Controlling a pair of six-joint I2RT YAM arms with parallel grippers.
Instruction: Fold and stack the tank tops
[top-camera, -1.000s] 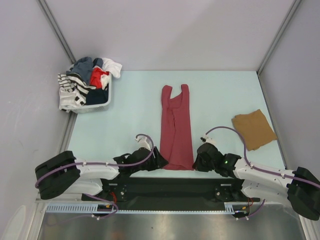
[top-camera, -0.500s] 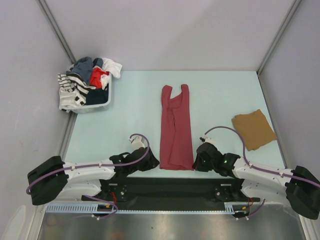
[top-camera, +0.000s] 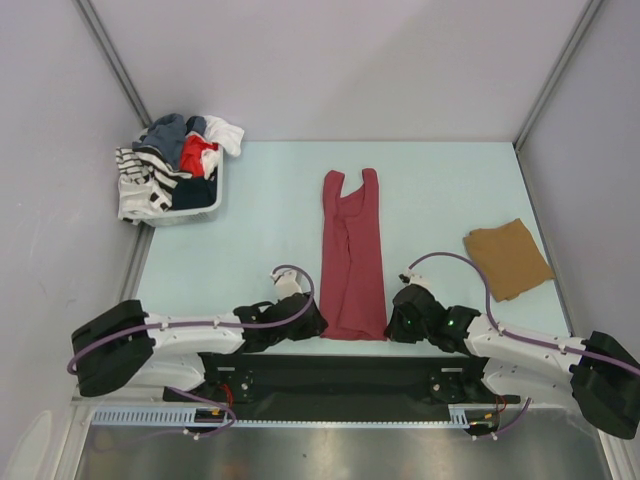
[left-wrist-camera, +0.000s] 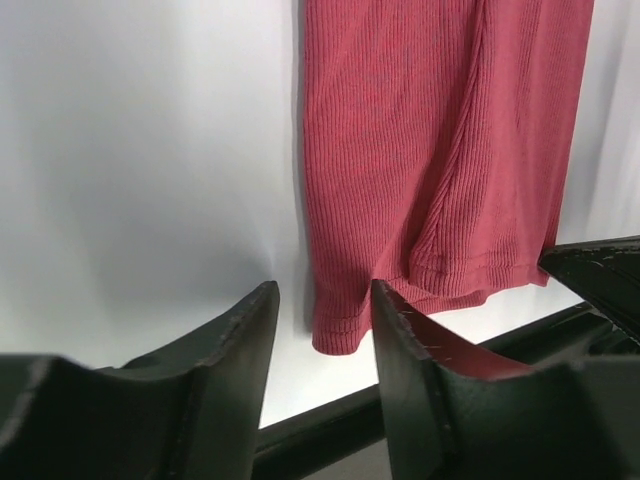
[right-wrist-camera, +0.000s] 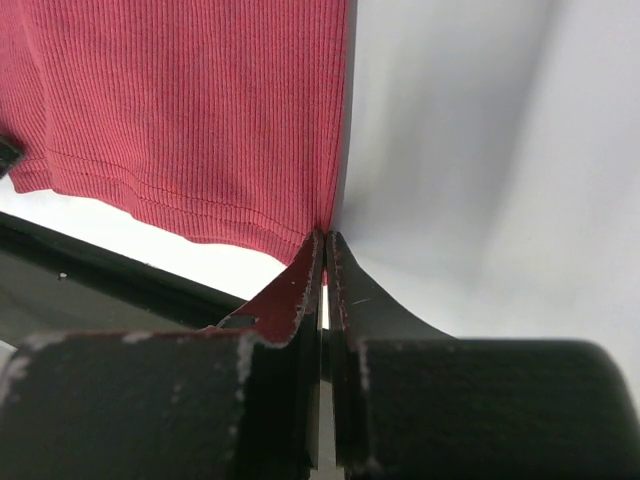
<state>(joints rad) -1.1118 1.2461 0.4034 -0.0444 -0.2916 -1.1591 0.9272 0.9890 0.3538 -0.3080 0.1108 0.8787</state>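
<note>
A red tank top (top-camera: 352, 255) lies in a long narrow strip down the middle of the table, straps at the far end. My left gripper (top-camera: 318, 322) is open at its near left hem corner (left-wrist-camera: 335, 338), which lies on the table in the gap between the fingers (left-wrist-camera: 322, 295), untouched. My right gripper (top-camera: 392, 325) is shut on the near right hem corner (right-wrist-camera: 326, 238), with red cloth (right-wrist-camera: 200, 110) spreading away to its left. A tan-brown tank top (top-camera: 507, 258) sits folded at the right of the table.
A white basket (top-camera: 185, 212) heaped with mixed clothes (top-camera: 175, 160) stands at the far left corner. The table's dark front edge (left-wrist-camera: 420, 395) runs just below the hem, close to both grippers.
My left gripper drew back to the left from the hem, then came right again toward the corner. My right gripper stayed shut in place on its corner.
</note>
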